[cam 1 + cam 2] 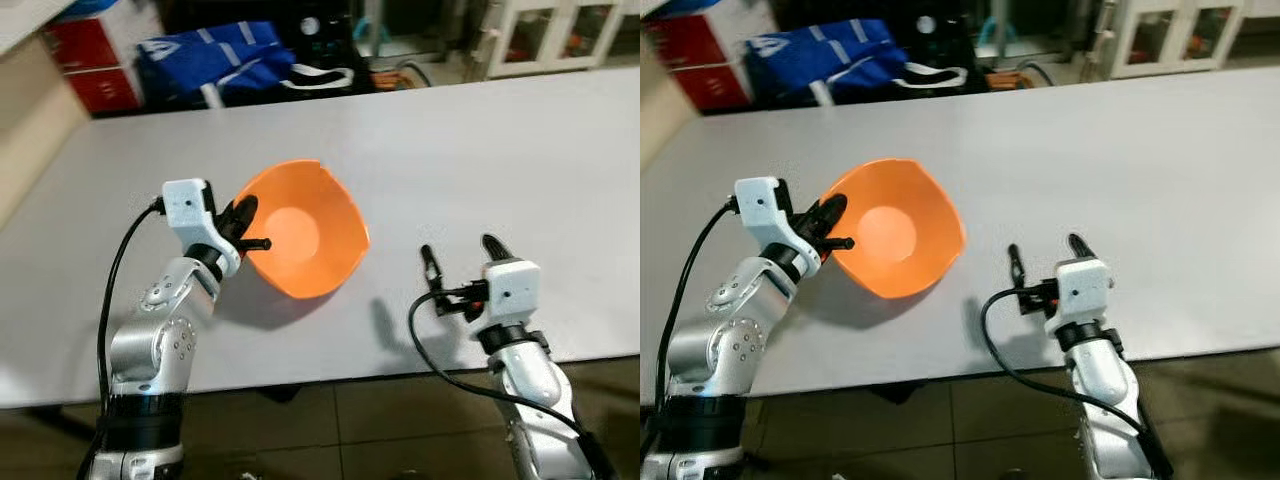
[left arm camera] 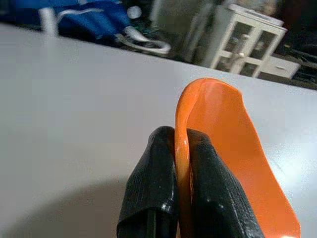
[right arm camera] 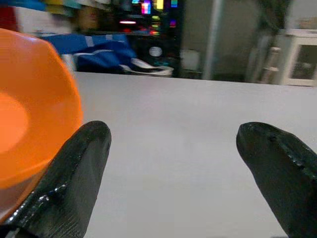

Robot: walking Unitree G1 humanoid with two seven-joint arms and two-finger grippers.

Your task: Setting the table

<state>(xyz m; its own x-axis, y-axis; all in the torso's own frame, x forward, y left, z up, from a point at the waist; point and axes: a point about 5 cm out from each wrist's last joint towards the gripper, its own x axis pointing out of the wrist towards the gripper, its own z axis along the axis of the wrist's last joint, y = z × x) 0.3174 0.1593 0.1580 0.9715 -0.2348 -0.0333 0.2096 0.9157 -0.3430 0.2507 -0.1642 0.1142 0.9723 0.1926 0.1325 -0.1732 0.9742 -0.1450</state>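
One orange bowl (image 1: 303, 240) is in play, and it serves as the anchor for everything else. It is held above the grey table (image 1: 520, 160), tipped on edge so that its open mouth faces up and toward the robot rather than straight at the ceiling; its shadow falls on the tabletop just beneath and to the robot's side of it. The bowl is roughly squarish with rounded corners, so no long axis stands out.

There are two grippers. The left gripper (image 1: 243, 228) sits at the bowl's left rim, its two black fingers (image 2: 151, 193) pinched together with the thin orange wall clamped between them, one finger inside the bowl and one outside. The right gripper (image 1: 463, 262) hangs low over the table to the right of the bowl, well apart from it, its fingers spread wide with nothing between them.

Beyond the far table edge from the bowl lie one blue bag (image 1: 215, 62), a red box (image 1: 95, 60) further left, and a white cabinet (image 1: 560, 35) far to the right. The dark clutter behind the bag is too dim to name; it may be electronics, judging by small coloured lights in the right wrist view. Both arms are cut off at the lower edge of the head views, and the bowl's underside is hidden.
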